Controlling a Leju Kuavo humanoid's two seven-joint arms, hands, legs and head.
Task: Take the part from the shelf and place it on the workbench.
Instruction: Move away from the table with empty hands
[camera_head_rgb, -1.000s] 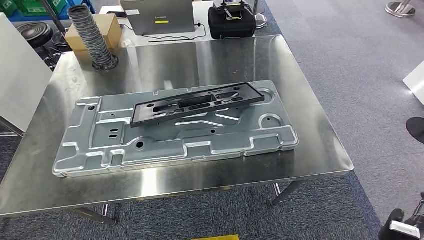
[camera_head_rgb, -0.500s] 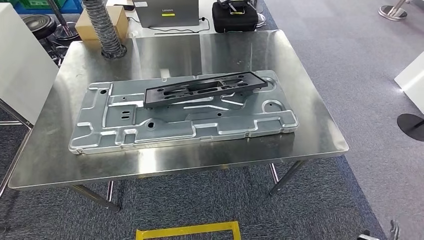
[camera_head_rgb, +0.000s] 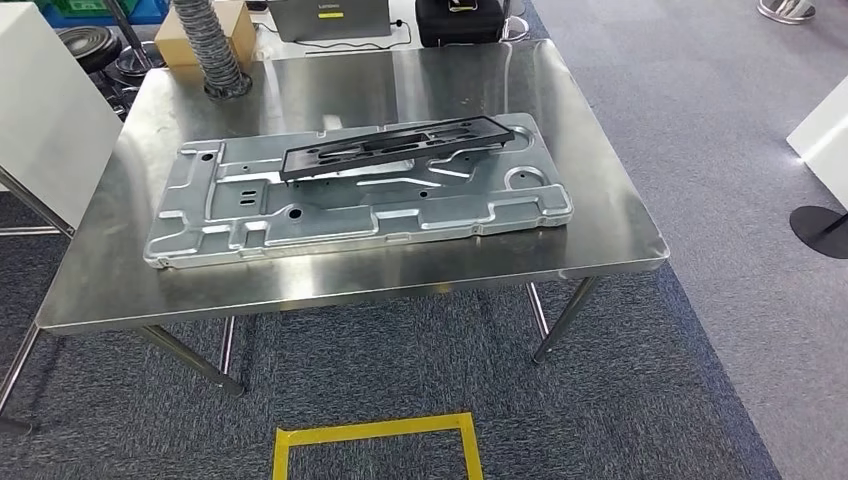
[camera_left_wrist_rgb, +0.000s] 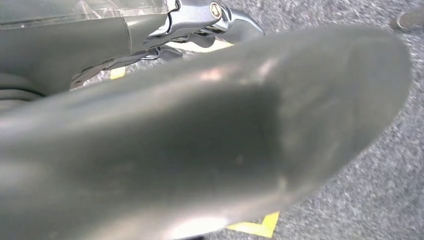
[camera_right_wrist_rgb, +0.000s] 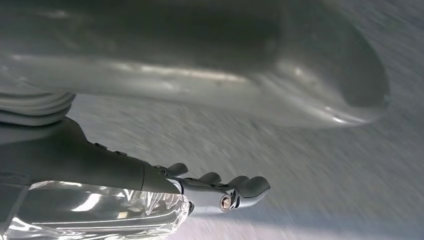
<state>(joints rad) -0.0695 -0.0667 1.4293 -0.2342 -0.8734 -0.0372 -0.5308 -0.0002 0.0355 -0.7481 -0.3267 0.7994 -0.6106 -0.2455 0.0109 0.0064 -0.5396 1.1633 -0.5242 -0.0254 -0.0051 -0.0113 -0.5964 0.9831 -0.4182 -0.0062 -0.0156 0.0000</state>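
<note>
The black part (camera_head_rgb: 395, 146) lay on the grey panel (camera_head_rgb: 300, 215) on the workbench (camera_head_rgb: 600, 230), upper centre of the head frame, long axis across the frame. Both hands hung low over carpet, neither nearer: left hand (camera_left_wrist_rgb: 210, 22) and right hand (camera_right_wrist_rgb: 225, 192) held nothing, fingers loosely curled.

Grey carpet (camera_head_rgb: 700, 120), yellow floor tape (camera_head_rgb: 375, 432), perhaps a white partition (camera_head_rgb: 45, 120).

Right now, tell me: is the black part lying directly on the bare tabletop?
No, the black part lies on top of the large metal panel, which rests on the steel table.
</note>
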